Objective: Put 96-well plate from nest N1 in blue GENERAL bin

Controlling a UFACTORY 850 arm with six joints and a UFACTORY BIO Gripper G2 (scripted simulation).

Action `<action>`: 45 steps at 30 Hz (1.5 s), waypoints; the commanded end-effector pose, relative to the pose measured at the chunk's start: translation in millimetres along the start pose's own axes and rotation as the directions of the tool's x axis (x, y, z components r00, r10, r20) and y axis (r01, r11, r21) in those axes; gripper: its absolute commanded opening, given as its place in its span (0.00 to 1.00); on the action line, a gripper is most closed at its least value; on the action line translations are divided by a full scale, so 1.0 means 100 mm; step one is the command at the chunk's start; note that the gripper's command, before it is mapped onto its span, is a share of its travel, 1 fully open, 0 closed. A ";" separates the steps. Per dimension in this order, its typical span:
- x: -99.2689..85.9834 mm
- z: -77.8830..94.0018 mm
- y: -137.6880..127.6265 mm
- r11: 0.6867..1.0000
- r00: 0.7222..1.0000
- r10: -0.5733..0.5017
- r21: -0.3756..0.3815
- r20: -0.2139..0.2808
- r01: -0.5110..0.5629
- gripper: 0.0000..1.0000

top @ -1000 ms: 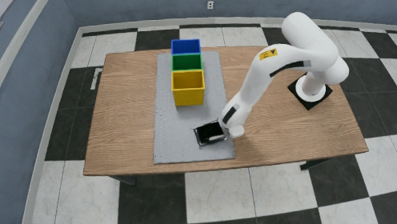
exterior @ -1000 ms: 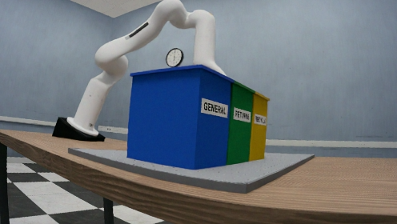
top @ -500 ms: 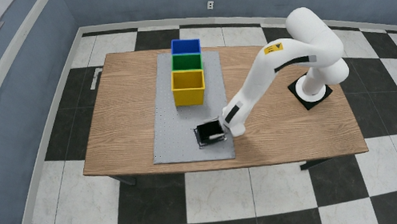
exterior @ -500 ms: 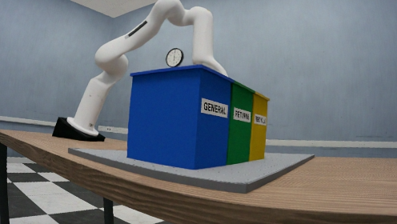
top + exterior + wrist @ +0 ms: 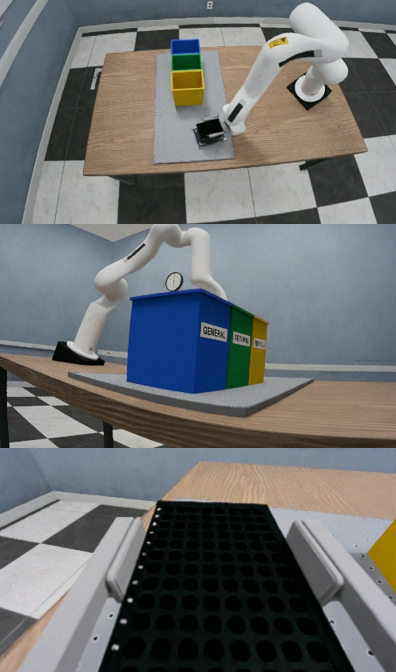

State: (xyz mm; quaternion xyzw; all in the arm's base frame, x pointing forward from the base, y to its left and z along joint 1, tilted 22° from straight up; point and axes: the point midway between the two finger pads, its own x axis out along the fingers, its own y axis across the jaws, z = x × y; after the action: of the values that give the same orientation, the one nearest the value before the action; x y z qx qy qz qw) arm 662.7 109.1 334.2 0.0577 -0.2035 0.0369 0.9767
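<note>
From above, with 12 o'clock at the top of the view, a wooden desk (image 5: 128,112) (image 5: 339,400) (image 5: 295,488) carries a grey perforated board (image 5: 172,132) (image 5: 275,390) (image 5: 350,525). Three upright bins touch in a row toward 12 o'clock on the board: the blue bin (image 5: 185,46) (image 5: 164,344) farthest, the green bin (image 5: 186,62) (image 5: 240,356) in the middle, the yellow bin (image 5: 188,97) (image 5: 259,356) (image 5: 387,560) nearest. The blue one reads GENERAL.

The black 96-well plate (image 5: 208,127) (image 5: 212,593) is outside the bins, at 5 o'clock from the yellow one. The pincer (image 5: 213,133) (image 5: 216,548) is clamped on it, one pale finger along each long side.

The white arm (image 5: 259,76) (image 5: 199,260) reaches in from its black base plate (image 5: 307,106) (image 5: 60,354), between 2 and 3 o'clock on the desk.
</note>
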 end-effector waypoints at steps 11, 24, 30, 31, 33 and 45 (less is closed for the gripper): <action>0.02 0.24 0.01 1.000 0.999 -0.004 -0.018 -0.040 0.003 0.00; 0.03 0.42 0.01 1.000 0.999 -0.004 -0.018 -0.040 0.003 0.00; 0.03 0.52 0.01 1.000 0.999 -0.004 -0.018 -0.040 0.003 0.00; 0.03 0.54 0.01 1.000 0.999 -0.004 -0.018 -0.040 0.003 0.00; 0.03 0.54 0.01 1.000 0.999 -0.004 -0.018 -0.040 0.003 0.00; 0.04 0.74 0.02 1.000 0.999 -0.004 -0.018 -0.040 0.003 0.00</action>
State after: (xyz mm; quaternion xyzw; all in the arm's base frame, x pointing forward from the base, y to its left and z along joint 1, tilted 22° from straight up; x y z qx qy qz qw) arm 639.5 101.6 394.8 0.0657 -0.1960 0.0411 0.9775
